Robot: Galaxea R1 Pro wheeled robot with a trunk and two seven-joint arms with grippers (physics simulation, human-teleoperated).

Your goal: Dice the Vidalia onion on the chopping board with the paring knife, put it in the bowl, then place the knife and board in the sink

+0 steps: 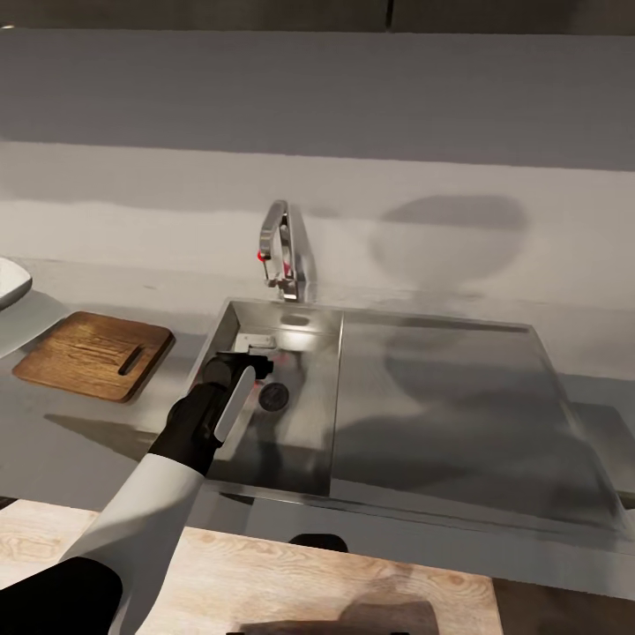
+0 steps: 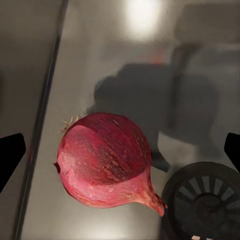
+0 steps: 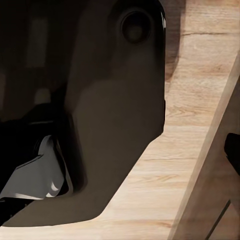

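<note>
Red-pink papery skin on the onion (image 2: 104,159), lying on the sink (image 1: 313,441) floor just beside the drain (image 2: 206,200); probably firm, light, slick and apt to roll. Best pinched across the round belly, not the tapered tip. Left gripper (image 2: 120,150) spread wide around it, not touching; right gripper's state impossible to tell.

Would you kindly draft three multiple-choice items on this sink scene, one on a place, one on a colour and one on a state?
1. Where does the Vidalia onion lie?
A. in the sink, beside the drain
B. on the chopping board
C. in the bowl

2. What colour is the tap's knob?
A. blue
B. red
C. green

3. How is the left end effector?
A. shut on the onion
B. holding the knife
C. open above the onion

Answers:
1. A: the left wrist view shows it on grey metal next to the round drain.
2. B: a red spot shows on the tap.
3. C: its dark fingertips stand wide apart either side of the onion.
</note>
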